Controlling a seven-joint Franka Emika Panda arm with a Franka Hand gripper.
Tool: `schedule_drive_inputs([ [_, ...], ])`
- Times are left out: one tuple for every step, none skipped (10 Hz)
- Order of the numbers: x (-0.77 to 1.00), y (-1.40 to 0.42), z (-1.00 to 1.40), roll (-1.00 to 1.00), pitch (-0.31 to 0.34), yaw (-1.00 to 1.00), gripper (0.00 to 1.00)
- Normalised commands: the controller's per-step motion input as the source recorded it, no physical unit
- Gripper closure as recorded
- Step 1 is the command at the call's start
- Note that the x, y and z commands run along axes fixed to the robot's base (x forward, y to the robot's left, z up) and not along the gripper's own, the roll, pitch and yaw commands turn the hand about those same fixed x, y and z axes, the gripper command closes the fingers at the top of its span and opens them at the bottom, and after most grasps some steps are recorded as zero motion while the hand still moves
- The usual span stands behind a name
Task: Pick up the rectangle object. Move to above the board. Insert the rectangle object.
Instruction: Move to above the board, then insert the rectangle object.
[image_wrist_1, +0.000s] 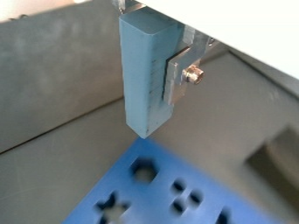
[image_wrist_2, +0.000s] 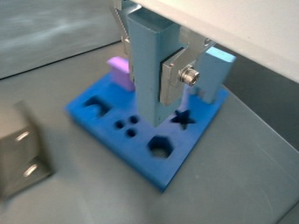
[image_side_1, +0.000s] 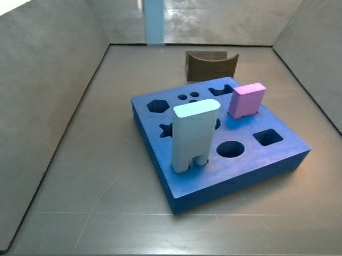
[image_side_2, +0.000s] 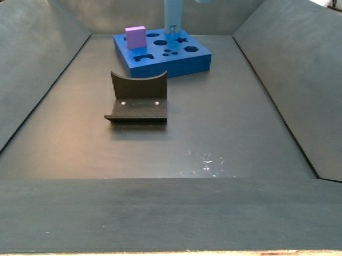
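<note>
Gripped upright between the tool's (image_wrist_2: 176, 66) silver fingers (image_wrist_2: 176, 74), the rectangle object (image_wrist_1: 149, 74) hangs above the board (image_wrist_2: 146, 131), clear of its holes. No readable writing shows anywhere.

Light sky-blue long bar (image_wrist_1: 146, 74) between silver gripper (image_wrist_1: 176, 98) plates. Deep-blue square board (image_side_1: 274, 157) with dark cut-out holes. Small pink block (image_side_1: 246, 100), pale whitish block (image_side_1: 194, 135), dark-brown arch piece (image_side_1: 207, 65), dark fixture (image_side_2: 136, 100). Grey floor (image_side_2: 201, 200) all round.
</note>
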Motion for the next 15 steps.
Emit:
schedule_drive_inputs([
  [0.34, -0.63, -0.33, 0.10, 0.147, -1.00, 1.00],
  [0.23, -0.38, -0.20, 0.09, 0.164, -1.00, 1.00],
  [0.12, -0.19, -0.09, 0.09, 0.192, -1.00, 1.00],
  [0.05, -0.08, -0.01, 0.05, 0.163, -0.41, 1.00],
  [0.00, 0.00, 0.00, 0.00, 0.000, -0.01, 1.00],
  [0.00, 0.00, 0.00, 0.00, 0.000, -0.13, 1.00],
  [0.00, 0.00, 0.00, 0.00, 0.000, -0.14, 1.00],
  [0.00, 0.01, 0.06, -0.03, 0.000, 0.00, 1.00],
  [0.10, 0.05, 0.43, 0.00, 0.000, 0.00, 1.00],
  [0.15, 0.04, 0.44, 0.00, 0.000, 0.00, 1.00],
  [0.00, 0.00, 0.00, -0.07, 0.000, 0.00, 1.00],
  [0.00, 0.00, -0.02, 0.00, 0.000, 0.00, 1.00],
  [0.13, -0.11, 0.00, 0.03, 0.000, -0.55, 1.00],
  [0.00, -0.06, 0.00, 0.01, 0.000, -1.00, 1.00],
  [0.00, 0.00, 0.00, 0.00, 0.000, -1.00, 1.00],
])
